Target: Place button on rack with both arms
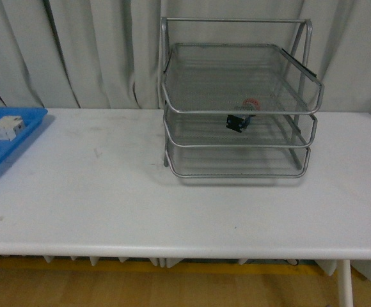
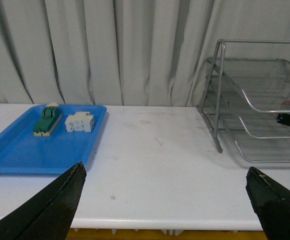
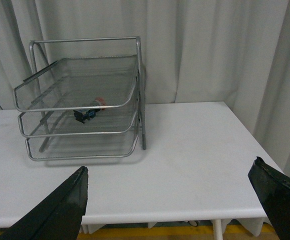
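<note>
The silver three-tier wire rack [image 1: 173, 89] stands at the back of the white table, right of centre. The button [image 1: 240, 119], red cap and black body, lies on its side in the rack's middle tier, near the front rim. It shows again in the left wrist view as button [image 2: 287, 115] inside the rack [image 2: 219, 95], and in the right wrist view as button [image 3: 89, 111] inside the rack [image 3: 140, 90]. Neither arm shows in the front view. My left gripper [image 2: 166, 186] is open over the table's front edge, holding nothing. My right gripper [image 3: 168, 189] is open too, empty, well back from the rack.
A blue plastic tray [image 1: 25, 137] sits at the table's far left, holding a white block [image 1: 1, 128]. In the left wrist view the tray [image 2: 15, 160] also carries a green-and-cream switch [image 2: 47, 120] beside the white block [image 2: 79, 122]. Grey curtains hang behind.
</note>
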`<state>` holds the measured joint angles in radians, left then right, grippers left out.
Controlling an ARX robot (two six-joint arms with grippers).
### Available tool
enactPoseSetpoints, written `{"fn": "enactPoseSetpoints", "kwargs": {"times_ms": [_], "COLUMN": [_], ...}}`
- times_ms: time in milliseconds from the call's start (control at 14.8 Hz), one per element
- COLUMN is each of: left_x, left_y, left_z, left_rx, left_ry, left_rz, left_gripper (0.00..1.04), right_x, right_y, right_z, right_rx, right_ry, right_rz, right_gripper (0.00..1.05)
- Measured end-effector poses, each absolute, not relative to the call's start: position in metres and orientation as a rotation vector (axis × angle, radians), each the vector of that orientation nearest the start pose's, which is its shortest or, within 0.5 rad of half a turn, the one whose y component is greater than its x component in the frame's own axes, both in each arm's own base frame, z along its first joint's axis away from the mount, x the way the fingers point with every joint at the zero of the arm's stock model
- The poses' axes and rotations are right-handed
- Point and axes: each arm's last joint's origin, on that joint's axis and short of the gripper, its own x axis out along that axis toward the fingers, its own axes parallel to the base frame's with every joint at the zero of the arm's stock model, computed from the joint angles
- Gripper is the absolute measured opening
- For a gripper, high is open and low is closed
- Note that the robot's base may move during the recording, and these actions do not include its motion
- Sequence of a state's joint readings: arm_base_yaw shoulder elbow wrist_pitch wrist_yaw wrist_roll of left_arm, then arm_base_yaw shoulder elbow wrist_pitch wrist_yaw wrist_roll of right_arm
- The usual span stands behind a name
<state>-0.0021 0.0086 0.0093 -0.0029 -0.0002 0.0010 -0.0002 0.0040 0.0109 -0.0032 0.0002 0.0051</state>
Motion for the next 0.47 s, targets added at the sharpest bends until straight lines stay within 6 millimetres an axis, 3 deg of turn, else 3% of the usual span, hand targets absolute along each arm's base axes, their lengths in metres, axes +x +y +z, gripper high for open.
{"fn": "enactPoseSetpoints", "kwargs": {"times_ms": [474], "left_x": [0.0977], "left_y": [-0.0002], "left_z": [0.1657], "left_rx": [0.001], "left_ry": [0.002], "left_rz": [-0.002], "left_gripper": [0.98], "right_x": [0.0973], "right_y": [0.0], "right_z": [0.1666], "right_rx": [0.005], "right_ry": [-0.004], "right_rz": [0.0], "right_gripper": [0.98]}}
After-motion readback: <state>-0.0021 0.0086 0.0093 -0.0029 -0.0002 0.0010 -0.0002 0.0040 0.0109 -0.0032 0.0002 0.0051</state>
